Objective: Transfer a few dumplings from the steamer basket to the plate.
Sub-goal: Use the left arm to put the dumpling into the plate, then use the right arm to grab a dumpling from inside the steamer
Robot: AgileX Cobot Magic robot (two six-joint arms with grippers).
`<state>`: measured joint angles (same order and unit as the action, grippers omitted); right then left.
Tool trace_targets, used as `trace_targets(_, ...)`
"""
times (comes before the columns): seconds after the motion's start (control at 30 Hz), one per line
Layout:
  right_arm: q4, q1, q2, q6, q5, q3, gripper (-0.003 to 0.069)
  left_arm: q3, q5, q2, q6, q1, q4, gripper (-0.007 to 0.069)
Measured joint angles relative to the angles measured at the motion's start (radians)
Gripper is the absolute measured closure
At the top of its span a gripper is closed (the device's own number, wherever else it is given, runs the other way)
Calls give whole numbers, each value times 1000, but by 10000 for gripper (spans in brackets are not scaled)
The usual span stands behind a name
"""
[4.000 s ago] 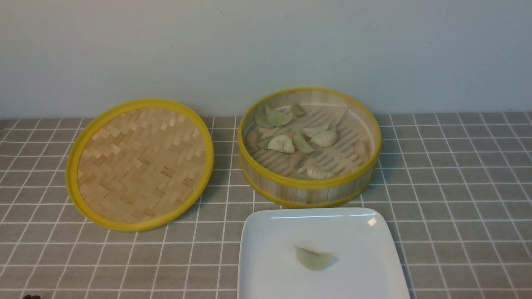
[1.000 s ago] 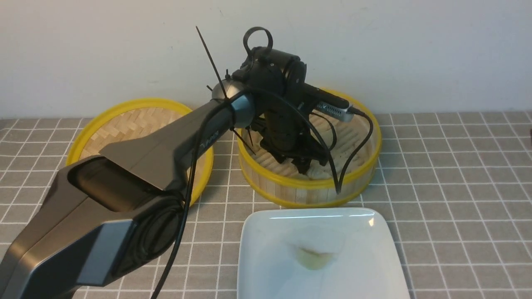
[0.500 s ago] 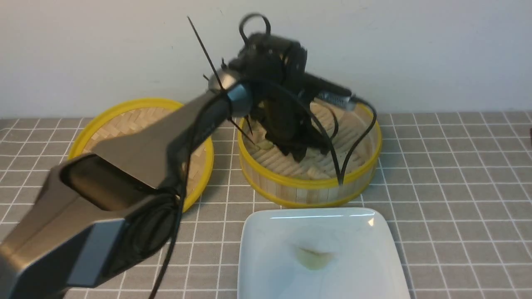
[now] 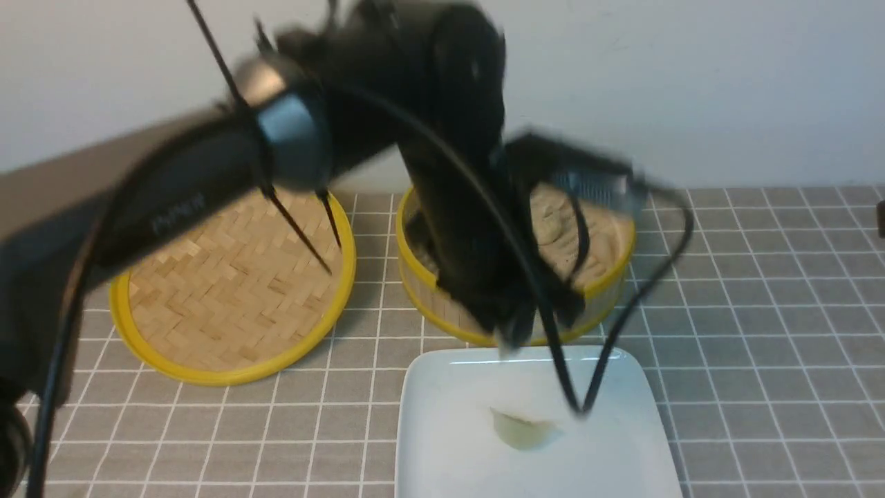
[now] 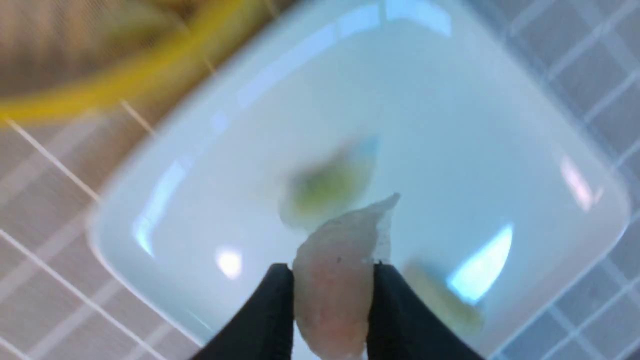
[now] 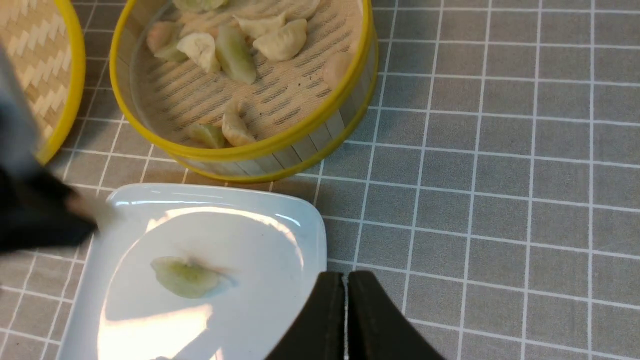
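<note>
Grip: left claw [image 5: 332,272] clamped on small pinkish pleated dumpling [image 5: 345,240].
Beneath claw: edge of glossy white square plate [image 5: 450,125]; pale green crescent dumpling [image 5: 327,187] nearer its middle.
Risk: soft skin slipping early, landing off-plate.

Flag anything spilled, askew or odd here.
Nothing stands out: dumplings sit in the steamer basket, two green dumplings lie on the plate, and the left gripper holds a pinkish dumpling over the plate.
</note>
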<state>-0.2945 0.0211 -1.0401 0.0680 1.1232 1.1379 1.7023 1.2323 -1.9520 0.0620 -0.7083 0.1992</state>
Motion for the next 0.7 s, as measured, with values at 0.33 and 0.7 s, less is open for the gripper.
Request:
trace_targets(0.33,-11,0,-3,40,-40,0,659,-83,-10,-97,-37,-17,-29,407)
trace_targets(0.7,-149,26,-229,114,-73,147,657,-78,-11,-4,-49,2,-157,416)
